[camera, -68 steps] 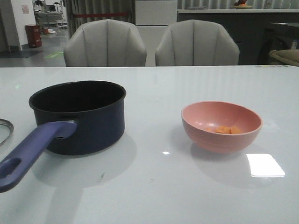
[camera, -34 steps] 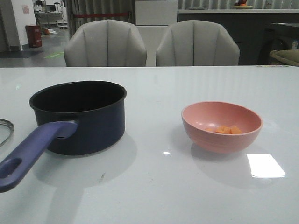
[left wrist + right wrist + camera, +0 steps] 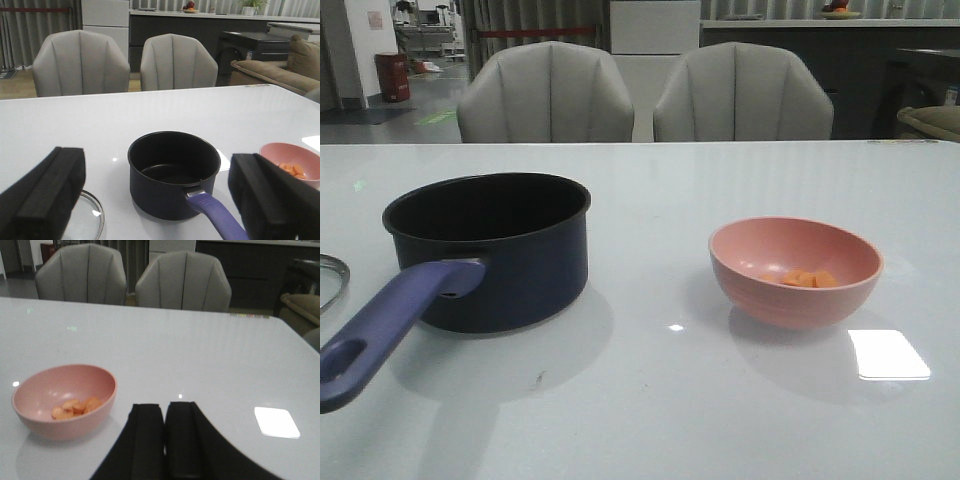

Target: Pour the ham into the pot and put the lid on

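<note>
The dark navy pot (image 3: 488, 250) stands left of centre on the table, empty, its blue-purple handle (image 3: 390, 325) pointing toward the near left. It also shows in the left wrist view (image 3: 174, 172). The ham cubes (image 3: 802, 278) lie in a salmon-pink bowl (image 3: 795, 270) on the right, also in the right wrist view (image 3: 75, 407). The glass lid (image 3: 328, 280) lies at the far left edge, mostly cut off; its rim shows in the left wrist view (image 3: 90, 220). My left gripper (image 3: 157, 195) is open, hovering before the pot. My right gripper (image 3: 165, 412) is shut and empty, right of the bowl.
The white glossy table (image 3: 660, 400) stretches wide around pot and bowl. Two grey chairs (image 3: 545, 95) (image 3: 742, 95) stand behind its far edge. A bright light reflection (image 3: 888, 354) lies near the bowl.
</note>
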